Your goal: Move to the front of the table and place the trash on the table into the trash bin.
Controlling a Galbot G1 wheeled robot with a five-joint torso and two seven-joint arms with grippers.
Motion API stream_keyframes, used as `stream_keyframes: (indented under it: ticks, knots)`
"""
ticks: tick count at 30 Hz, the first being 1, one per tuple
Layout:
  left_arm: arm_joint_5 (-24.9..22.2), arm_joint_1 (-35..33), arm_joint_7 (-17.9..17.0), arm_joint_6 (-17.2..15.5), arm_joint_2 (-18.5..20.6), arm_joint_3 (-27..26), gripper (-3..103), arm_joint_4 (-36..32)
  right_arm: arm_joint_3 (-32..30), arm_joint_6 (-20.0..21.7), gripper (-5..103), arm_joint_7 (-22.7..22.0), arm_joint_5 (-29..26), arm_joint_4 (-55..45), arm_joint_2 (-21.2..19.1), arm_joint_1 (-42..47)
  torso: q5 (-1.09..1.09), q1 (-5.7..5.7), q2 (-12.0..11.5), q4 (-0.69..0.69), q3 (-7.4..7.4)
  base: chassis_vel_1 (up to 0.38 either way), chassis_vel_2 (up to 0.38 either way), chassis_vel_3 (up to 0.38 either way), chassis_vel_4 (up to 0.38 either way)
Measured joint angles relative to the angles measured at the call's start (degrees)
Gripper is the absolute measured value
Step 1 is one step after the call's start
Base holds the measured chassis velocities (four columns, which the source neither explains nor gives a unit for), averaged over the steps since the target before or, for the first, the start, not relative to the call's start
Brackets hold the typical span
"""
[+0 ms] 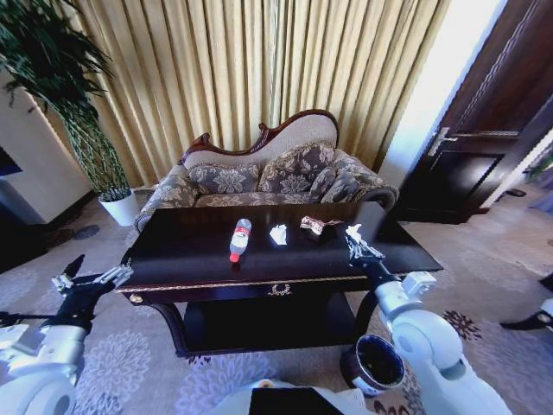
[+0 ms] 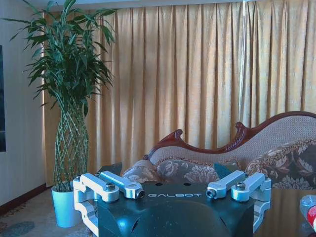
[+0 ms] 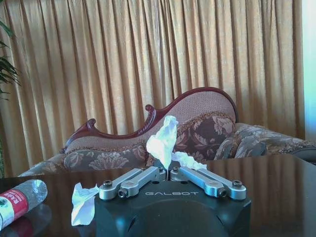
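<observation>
The dark glossy table [image 1: 186,252] stands right in front of me. On it lie a clear bottle with a red label [image 1: 239,239], a crumpled white paper [image 1: 278,233] and a reddish-white wrapper [image 1: 313,226]. My right gripper [image 1: 355,240] is over the table's right part, shut on another piece of white paper [image 3: 163,140]. The right wrist view also has the bottle [image 3: 19,200] and the loose paper [image 3: 84,203] beside that gripper [image 3: 165,171]. My left gripper [image 1: 93,275] hangs open off the table's left end, holding nothing. The dark round trash bin [image 1: 374,364] stands on the carpet by the table's front right leg.
A carved floral sofa [image 1: 268,177] sits directly behind the table, with gold curtains [image 1: 259,69] behind it. A tall plant in a white pot [image 1: 119,207] stands at the back left. A dark door [image 1: 484,130] is at the right. Patterned carpet surrounds the table.
</observation>
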State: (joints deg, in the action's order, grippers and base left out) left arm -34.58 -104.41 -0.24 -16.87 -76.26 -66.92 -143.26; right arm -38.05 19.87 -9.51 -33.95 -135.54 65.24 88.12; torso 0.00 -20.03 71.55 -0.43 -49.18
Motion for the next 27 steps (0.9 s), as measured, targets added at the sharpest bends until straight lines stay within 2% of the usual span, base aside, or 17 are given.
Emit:
stream_keyframes:
  ticks: [9,27]
  knots:
    - [-0.2,-0.1,0.0,0.0,0.0,-0.1,100,0.0,0.0,0.2,0,0.0,0.6,-0.3,0.1,0.1,0.0,0.0,0.0,0.0,0.0,0.022,-0.028,-0.024,0.024]
    - [-0.2,-0.5,0.0,-0.1,-0.4,-0.1,100,0.0,0.2,0.2,0,0.1,0.7,0.6,0.0,0.0,0.01,0.0,0.0,0.0,0.0,0.106,-0.1,-0.11,0.1]
